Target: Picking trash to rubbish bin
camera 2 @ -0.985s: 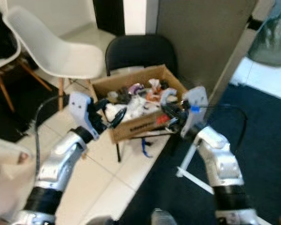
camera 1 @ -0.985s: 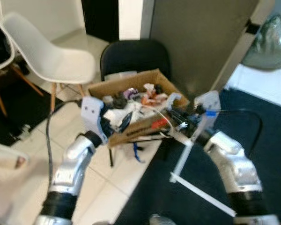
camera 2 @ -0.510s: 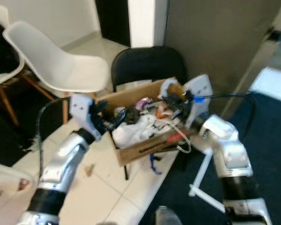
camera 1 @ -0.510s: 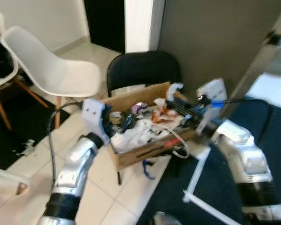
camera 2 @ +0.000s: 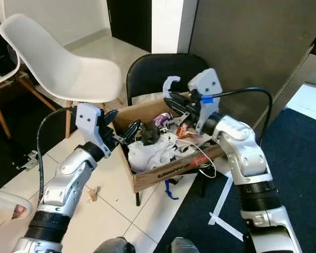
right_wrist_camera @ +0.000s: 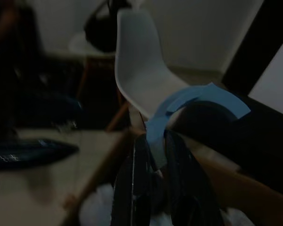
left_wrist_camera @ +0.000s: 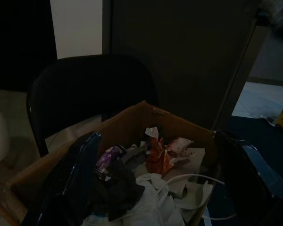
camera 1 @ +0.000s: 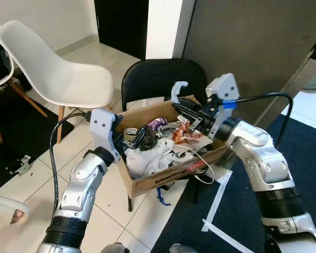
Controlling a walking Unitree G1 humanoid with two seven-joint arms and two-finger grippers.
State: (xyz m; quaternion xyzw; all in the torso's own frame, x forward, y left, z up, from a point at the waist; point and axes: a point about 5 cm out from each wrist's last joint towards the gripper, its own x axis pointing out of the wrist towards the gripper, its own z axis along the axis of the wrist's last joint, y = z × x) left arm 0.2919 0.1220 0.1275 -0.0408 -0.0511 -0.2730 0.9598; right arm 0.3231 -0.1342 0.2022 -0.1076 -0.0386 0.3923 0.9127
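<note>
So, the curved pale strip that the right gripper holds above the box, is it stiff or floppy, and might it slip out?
The curved strip keeps its arc unsupported above the cardboard box, so it is probably thin but springy, and light. The right gripper pinches only one end; it could twist or slide free, and may cling if it is tape.

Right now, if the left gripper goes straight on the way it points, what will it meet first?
Probably the dark crumpled trash inside the brown cardboard box. The left gripper points across the box rim with fingers spread; depth is unclear.
</note>
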